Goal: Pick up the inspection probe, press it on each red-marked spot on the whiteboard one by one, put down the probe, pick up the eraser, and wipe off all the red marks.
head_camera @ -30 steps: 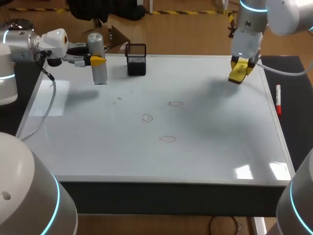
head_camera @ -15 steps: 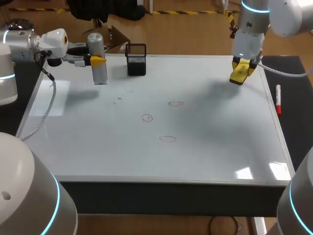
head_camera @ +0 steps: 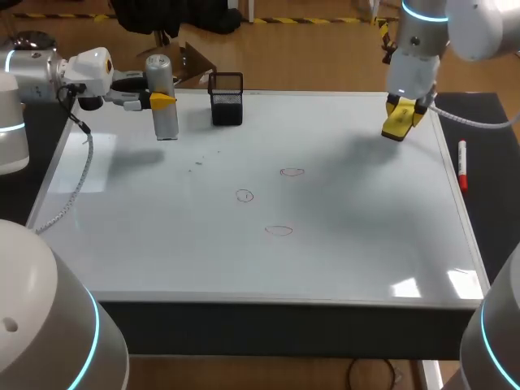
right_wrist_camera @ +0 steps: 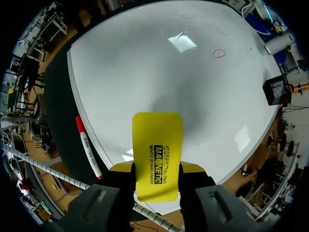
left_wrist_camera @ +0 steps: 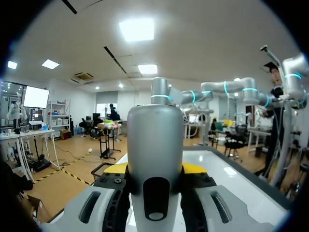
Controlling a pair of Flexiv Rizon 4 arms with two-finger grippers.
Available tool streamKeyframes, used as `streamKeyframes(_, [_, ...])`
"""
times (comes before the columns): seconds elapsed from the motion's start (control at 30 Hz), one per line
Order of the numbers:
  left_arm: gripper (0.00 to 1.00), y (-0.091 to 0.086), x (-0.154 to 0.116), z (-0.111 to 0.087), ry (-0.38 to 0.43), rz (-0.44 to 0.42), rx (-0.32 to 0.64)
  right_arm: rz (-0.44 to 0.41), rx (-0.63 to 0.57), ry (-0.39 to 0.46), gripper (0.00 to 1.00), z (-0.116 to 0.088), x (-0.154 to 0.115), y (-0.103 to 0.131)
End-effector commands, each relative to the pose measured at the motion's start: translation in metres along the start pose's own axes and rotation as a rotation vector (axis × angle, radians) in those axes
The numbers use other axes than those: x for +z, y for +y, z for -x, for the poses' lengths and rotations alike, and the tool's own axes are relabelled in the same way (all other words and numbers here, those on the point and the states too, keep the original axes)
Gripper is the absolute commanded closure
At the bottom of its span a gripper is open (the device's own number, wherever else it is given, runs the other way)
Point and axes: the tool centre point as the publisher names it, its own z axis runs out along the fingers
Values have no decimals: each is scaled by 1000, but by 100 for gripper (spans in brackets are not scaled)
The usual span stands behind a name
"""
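Note:
The grey cylindrical inspection probe [head_camera: 163,97] stands upright at the whiteboard's far left edge, held between the fingers of my left gripper [head_camera: 162,101]; in the left wrist view the probe [left_wrist_camera: 154,150] fills the space between the yellow tips. My right gripper [head_camera: 400,114] hovers over the far right of the whiteboard [head_camera: 341,244], shut on the yellow eraser [head_camera: 396,120], whose printed face [right_wrist_camera: 157,154] points up at the wrist camera. Three red circles [head_camera: 279,230] are drawn near the board's middle, also seen as red marks [right_wrist_camera: 219,53] in the right wrist view.
A black mesh holder [head_camera: 227,98] stands at the board's far edge beside the probe. A red marker pen [head_camera: 462,165] lies on the black surface right of the board, also visible as the pen [right_wrist_camera: 88,145] in the right wrist view. A cable [head_camera: 77,191] hangs from my left arm.
My right gripper with the eraser has barely moved. The left arm and probe have not moved.

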Motion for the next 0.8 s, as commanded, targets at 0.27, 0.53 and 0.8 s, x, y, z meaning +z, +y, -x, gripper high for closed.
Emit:
streamKeyframes(0.27, [100, 0, 37, -40, 66, -35, 26, -3, -2, 2, 100, -1, -1, 0])
streamKeyframes(0.53, [100, 6, 78, -85, 144, -62, 22, -3, -2, 2, 100, -1, -1, 0])
streamKeyframes(0.8, [100, 15, 120, -117, 213, -81, -4, -3, -2, 2, 100, -1, -1, 0])
